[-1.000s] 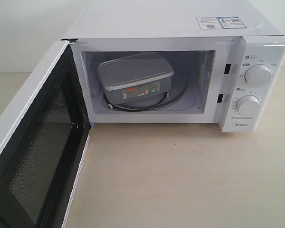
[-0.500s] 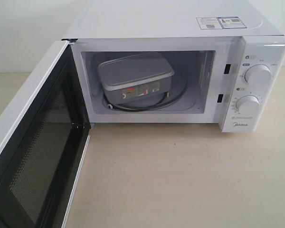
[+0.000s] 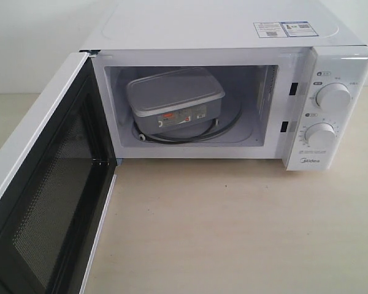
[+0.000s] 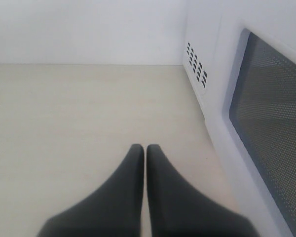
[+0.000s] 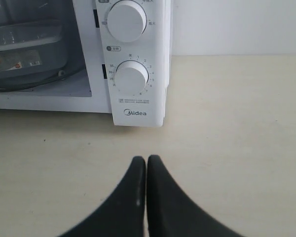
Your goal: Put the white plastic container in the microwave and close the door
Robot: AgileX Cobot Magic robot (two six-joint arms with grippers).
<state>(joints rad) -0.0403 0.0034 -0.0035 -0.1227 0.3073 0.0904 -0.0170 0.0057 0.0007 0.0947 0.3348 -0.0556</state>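
Observation:
The white plastic container (image 3: 175, 101) sits on the glass turntable (image 3: 224, 128) inside the white microwave (image 3: 221, 27), its red-and-white label facing out. The door (image 3: 46, 190) hangs wide open at the left, black mesh inner face showing. Neither gripper appears in the exterior view. My left gripper (image 4: 145, 148) is shut and empty, over the table beside the door's outer face (image 4: 266, 108). My right gripper (image 5: 146, 159) is shut and empty, over the table in front of the microwave's dial panel (image 5: 133, 76); the container (image 5: 24, 49) shows at the edge of that view.
A light wooden table (image 3: 233, 226) spreads in front of the microwave. A pale wall (image 3: 30, 43) stands behind. Vent slots (image 4: 196, 66) mark the microwave's side beside the left gripper. Two round dials (image 3: 331, 97) sit on the right panel.

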